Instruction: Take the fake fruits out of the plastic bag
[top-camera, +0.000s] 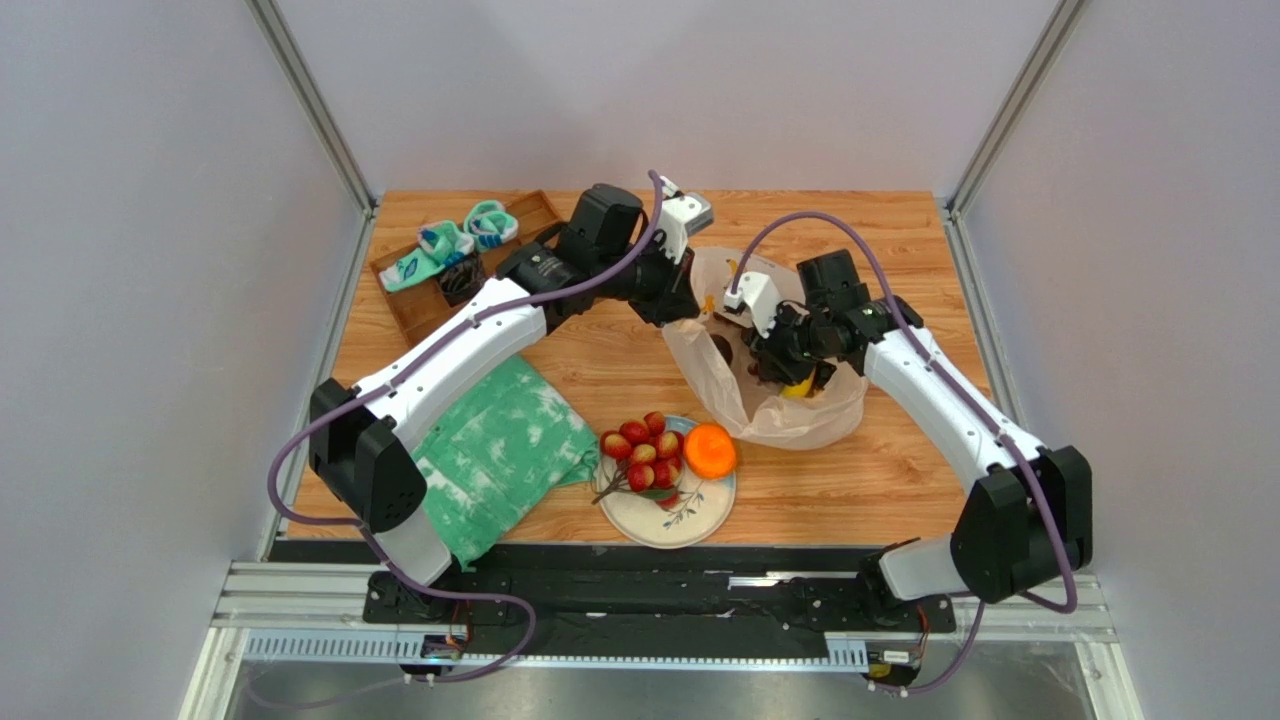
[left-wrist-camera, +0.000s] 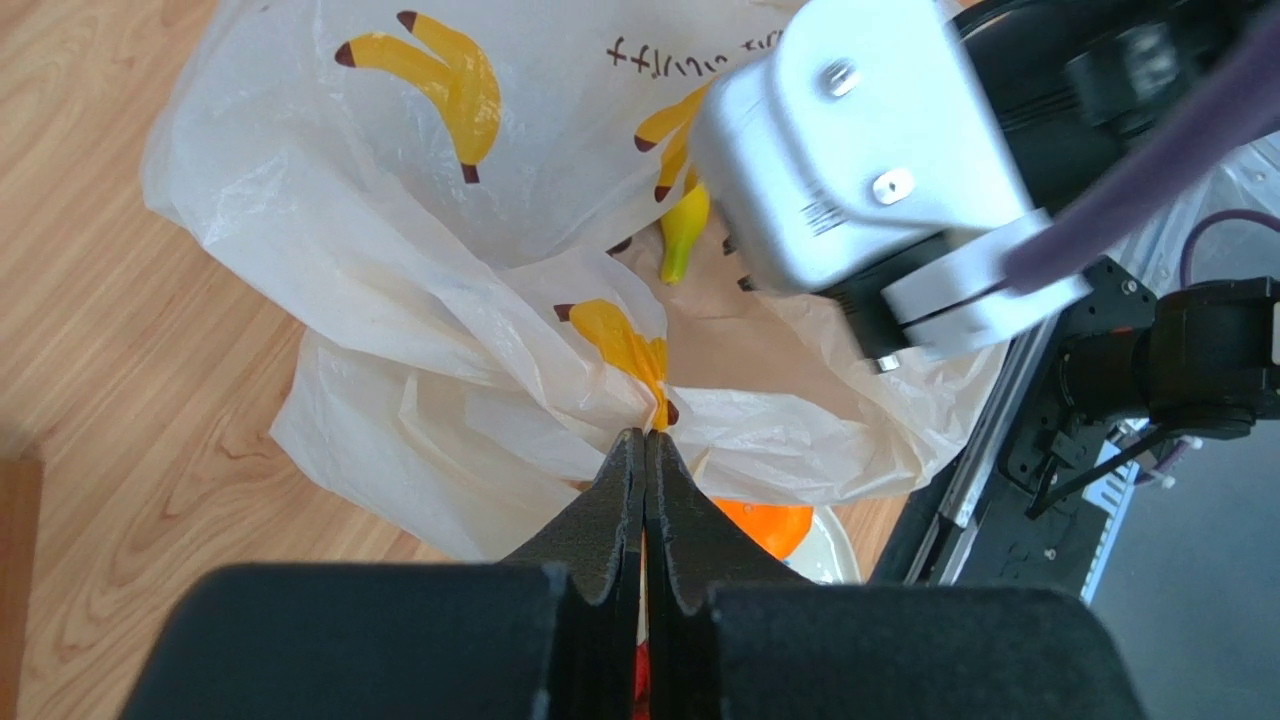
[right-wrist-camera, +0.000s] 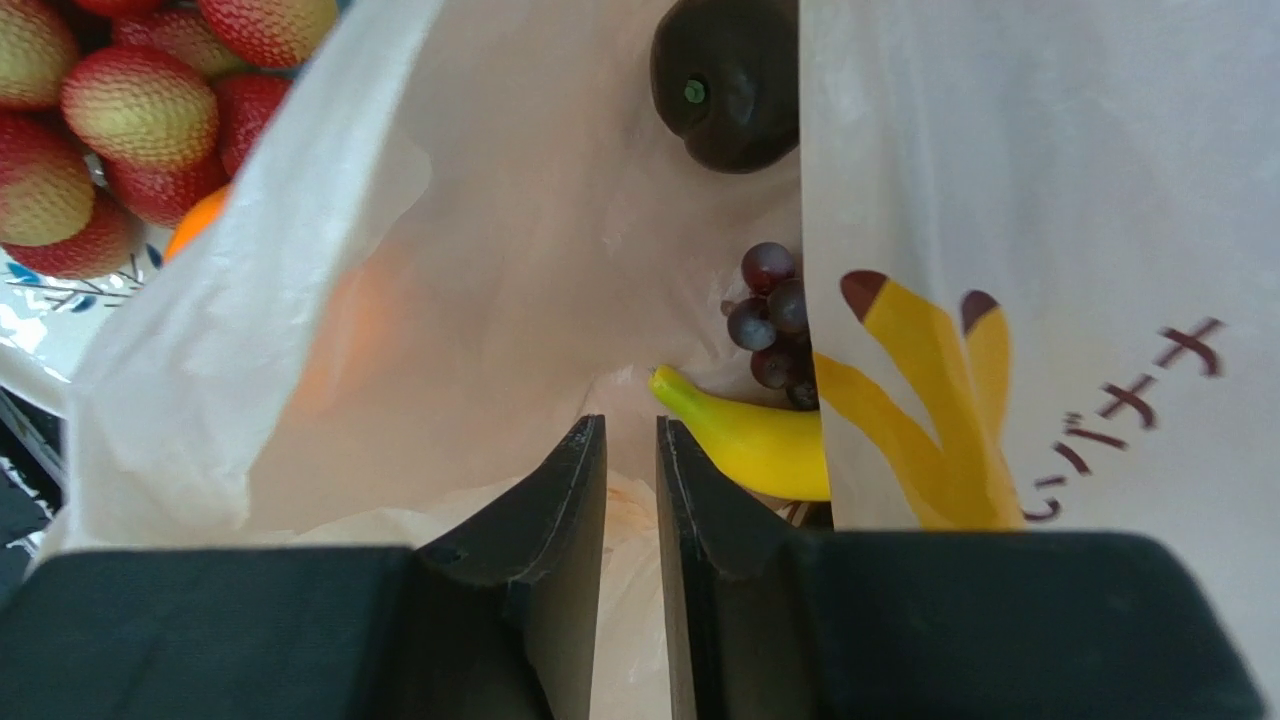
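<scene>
Right now the left claw (left-wrist-camera: 646, 458) pinches the rim of the bag (left-wrist-camera: 421, 300) tight, while the right claw (right-wrist-camera: 631, 450), barely parted and empty, sits inside it with the banana (right-wrist-camera: 751, 443) lying crosswise just ahead, slightly right.

Wooden table (top-camera: 887, 468) between plain pale grey walls (top-camera: 150, 225)

Crinkly plastic bag (top-camera: 784, 414) open; banana (right-wrist-camera: 751, 444), grapes (right-wrist-camera: 769, 323), dark round fruit (right-wrist-camera: 729, 75) inside; red cluster (top-camera: 643, 452), orange (top-camera: 709, 450) outside.
</scene>
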